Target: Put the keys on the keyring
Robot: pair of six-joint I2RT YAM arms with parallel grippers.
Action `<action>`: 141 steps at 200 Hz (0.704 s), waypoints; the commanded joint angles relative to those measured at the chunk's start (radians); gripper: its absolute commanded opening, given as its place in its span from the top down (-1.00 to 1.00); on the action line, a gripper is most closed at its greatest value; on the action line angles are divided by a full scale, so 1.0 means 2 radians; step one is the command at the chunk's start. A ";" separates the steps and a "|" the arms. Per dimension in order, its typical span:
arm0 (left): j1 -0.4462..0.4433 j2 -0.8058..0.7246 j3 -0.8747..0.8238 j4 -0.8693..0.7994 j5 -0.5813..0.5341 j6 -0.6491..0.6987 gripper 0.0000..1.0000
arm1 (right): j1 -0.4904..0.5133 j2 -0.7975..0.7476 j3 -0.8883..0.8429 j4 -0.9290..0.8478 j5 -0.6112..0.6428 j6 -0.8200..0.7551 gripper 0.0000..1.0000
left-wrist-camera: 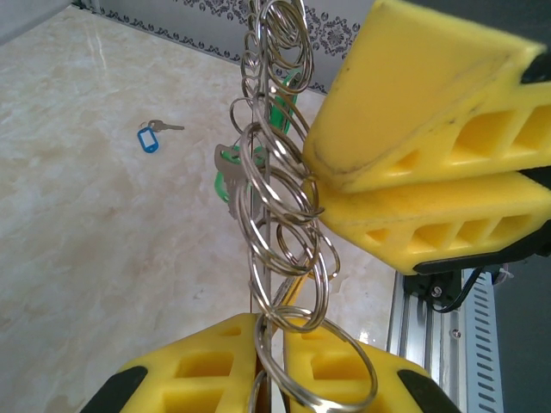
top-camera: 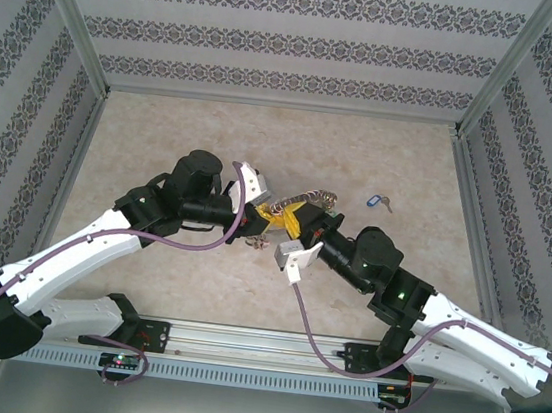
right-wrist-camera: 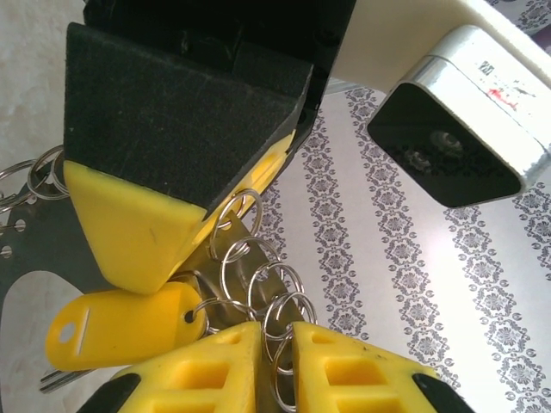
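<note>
Fingers point(left-wrist-camera: 198, 379) of the left gripper point(left-wrist-camera: 269, 340) are pinched on the keyring point(left-wrist-camera: 274, 198), those of the right gripper still partly open around it; threading is judged under way; the blue key point(top-camera: 375, 201), right of the keyring, must be fetched next.

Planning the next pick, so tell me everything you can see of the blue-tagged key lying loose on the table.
The blue-tagged key is a small silvery metal key joined by a little ring to a blue plastic tag with a paler window. It lies flat on the beige marbled table, toward the right side, well clear of the ring bundle. Only the table touches it.
</note>
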 commanded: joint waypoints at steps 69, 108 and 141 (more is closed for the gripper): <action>-0.004 -0.011 -0.006 0.033 0.005 -0.005 1.00 | 0.003 -0.012 0.007 0.019 0.018 0.030 0.62; -0.004 -0.009 -0.006 0.035 0.008 -0.005 1.00 | 0.003 -0.005 0.011 0.019 0.010 0.039 0.63; -0.004 -0.008 -0.006 0.038 0.009 -0.005 1.00 | 0.003 0.005 0.018 0.015 0.004 0.045 0.63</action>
